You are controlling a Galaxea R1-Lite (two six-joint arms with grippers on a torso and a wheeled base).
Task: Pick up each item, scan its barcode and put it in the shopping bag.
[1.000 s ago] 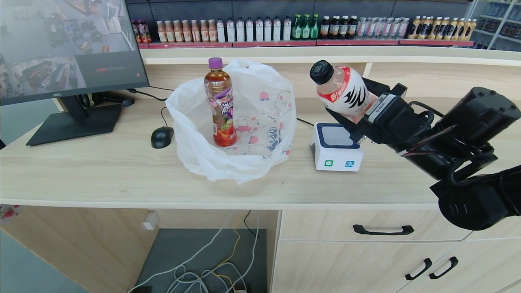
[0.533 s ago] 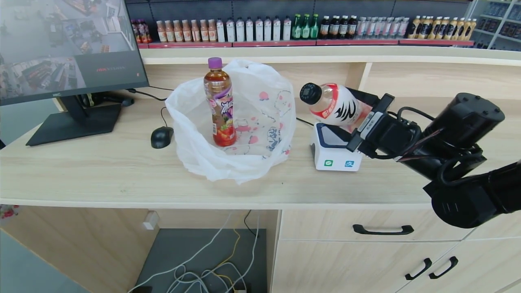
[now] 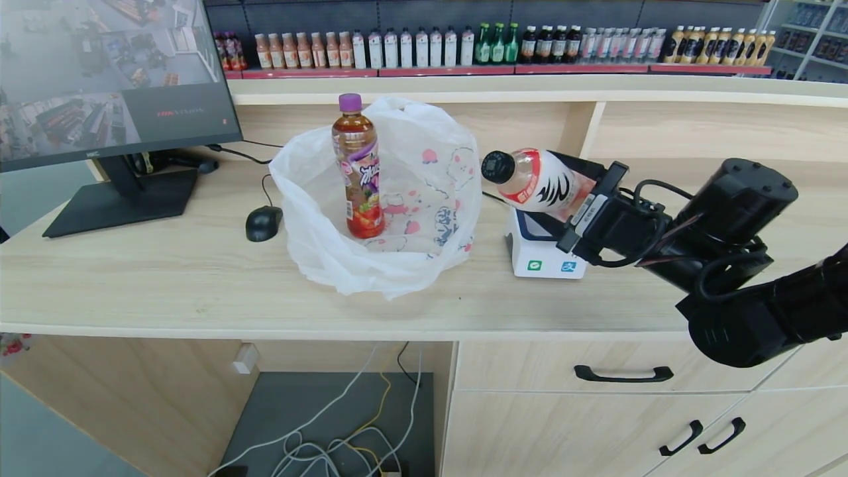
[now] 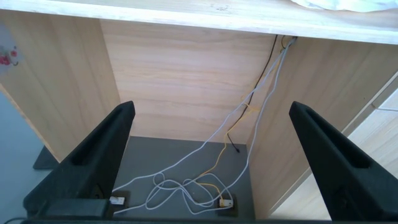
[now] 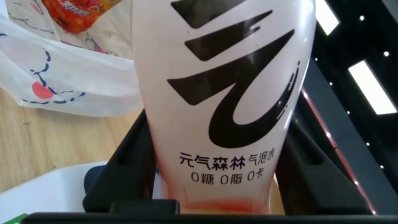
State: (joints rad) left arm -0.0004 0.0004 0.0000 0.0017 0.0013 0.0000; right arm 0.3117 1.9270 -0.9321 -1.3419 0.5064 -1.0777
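The right gripper (image 3: 571, 193), pinching the bottle (image 3: 535, 180), had lowered and tilted it over the scanner (image 3: 544, 257) right of centre, so the scan looked underway.

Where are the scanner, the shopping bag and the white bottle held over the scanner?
scanner (image 3: 548, 257), head view, on its white front face.
shopping bag (image 3: 454, 165), head view, on its printed side wall.
white bottle (image 3: 542, 187), head view, on the middle of its body.
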